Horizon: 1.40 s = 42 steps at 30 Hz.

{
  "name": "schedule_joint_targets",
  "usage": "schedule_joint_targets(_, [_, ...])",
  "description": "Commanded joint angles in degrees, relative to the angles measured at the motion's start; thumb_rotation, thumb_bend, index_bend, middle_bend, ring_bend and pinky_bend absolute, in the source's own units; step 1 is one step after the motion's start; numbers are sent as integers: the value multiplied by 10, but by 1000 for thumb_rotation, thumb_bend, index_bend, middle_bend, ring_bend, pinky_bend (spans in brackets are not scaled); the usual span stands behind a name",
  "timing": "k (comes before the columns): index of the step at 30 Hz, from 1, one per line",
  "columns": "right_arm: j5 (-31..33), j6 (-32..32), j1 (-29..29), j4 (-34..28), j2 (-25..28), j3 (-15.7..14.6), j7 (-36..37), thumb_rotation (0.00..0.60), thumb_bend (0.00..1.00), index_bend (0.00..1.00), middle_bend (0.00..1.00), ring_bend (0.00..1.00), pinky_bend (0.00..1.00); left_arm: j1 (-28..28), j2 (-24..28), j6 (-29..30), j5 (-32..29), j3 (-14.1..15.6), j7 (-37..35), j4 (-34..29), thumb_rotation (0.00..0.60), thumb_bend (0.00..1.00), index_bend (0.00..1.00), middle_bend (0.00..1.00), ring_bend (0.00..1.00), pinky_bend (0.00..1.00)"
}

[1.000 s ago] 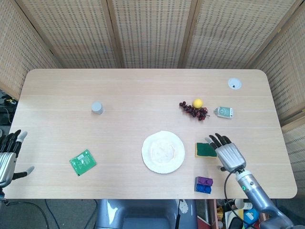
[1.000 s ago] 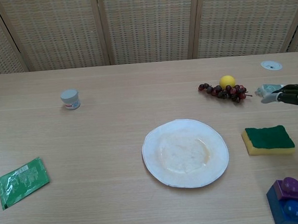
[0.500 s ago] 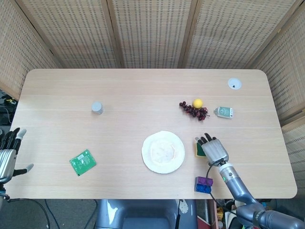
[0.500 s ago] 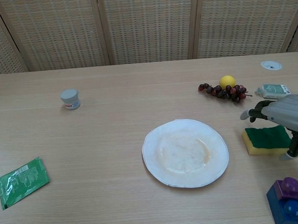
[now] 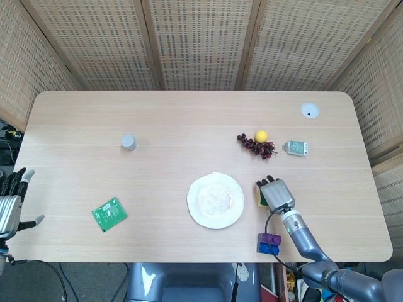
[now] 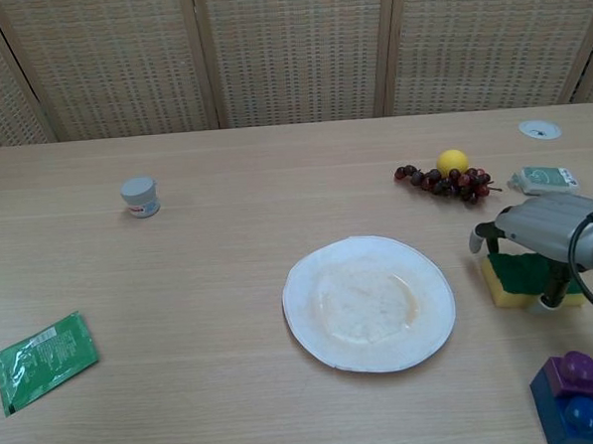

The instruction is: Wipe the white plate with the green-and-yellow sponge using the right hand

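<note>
Right of the round white plate (image 6: 369, 303), the green-and-yellow rectangular sponge (image 6: 513, 275) lies flat, green side up, mostly covered by the right robot hand (image 6: 539, 231); whether the fingers already grasp it I cannot tell. The pale wooden tabletop (image 5: 189, 126) stands before woven screens. At its left edge, the left robot hand (image 5: 11, 204) waits released, fingers apart.

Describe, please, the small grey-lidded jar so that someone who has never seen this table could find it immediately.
Start at the white plate near the table's front middle, then look left and toward the back. The small jar stands alone there on bare wood, farther back than the flat green packet. It is the only upright round container, pale with a grey lid.
</note>
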Motion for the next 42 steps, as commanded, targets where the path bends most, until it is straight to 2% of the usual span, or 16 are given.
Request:
schedule_joint_targets(1, [2, -2, 6, 9, -6, -1, -4, 600, 12, 294, 345, 228, 451, 0, 0, -1, -1, 0, 0, 1, 600, 0, 0, 0, 0, 0])
schedule_joint_targets(8, [4, -2, 14, 23, -11, -7, -13, 600, 83, 399, 453, 328, 523, -2, 0, -4, -5, 0, 0, 2, 600, 0, 0, 0, 0, 0])
schedule_joint_targets(14, [-24, 22, 14, 7, 4, -10, 13, 600, 152, 424, 487, 358, 548, -3, 1, -5, -6, 1, -2, 1, 600, 0, 0, 0, 0, 0])
schedule_joint_targets(19, [-66, 45, 18, -50, 41, -5, 84, 600, 208, 443, 505, 376, 563, -4, 2, -7, -8, 1, -3, 1, 600, 0, 0, 0, 0, 0])
schedule_joint_targets(23, [-102, 49, 33, -103, 74, 5, 150, 600, 211, 445, 506, 377, 563, -5, 1, -9, -9, 1, -3, 0, 600, 0, 0, 0, 0, 0])
schedule_joint_targets(26, [-127, 28, 56, -143, 96, 14, 243, 600, 212, 445, 507, 377, 563, -7, 1, -12, -12, 0, -1, 0, 600, 0, 0, 0, 0, 0])
schedule_joint_targets(29, [-136, 8, 74, -154, 101, 19, 304, 600, 214, 445, 511, 377, 563, -9, 0, -16, -16, 0, -1, 2, 600, 0, 0, 0, 0, 0])
schedule_joint_targets(39, [-143, -43, 130, -106, 50, 29, 403, 600, 223, 445, 514, 378, 563, -15, -4, -28, -34, -5, 3, 9, 600, 0, 0, 0, 0, 0])
schedule_joint_targets(42, [-180, -44, 152, -50, 22, 18, 466, 600, 226, 445, 519, 378, 563, -18, -7, -33, -43, -6, 5, 13, 600, 0, 0, 0, 0, 0])
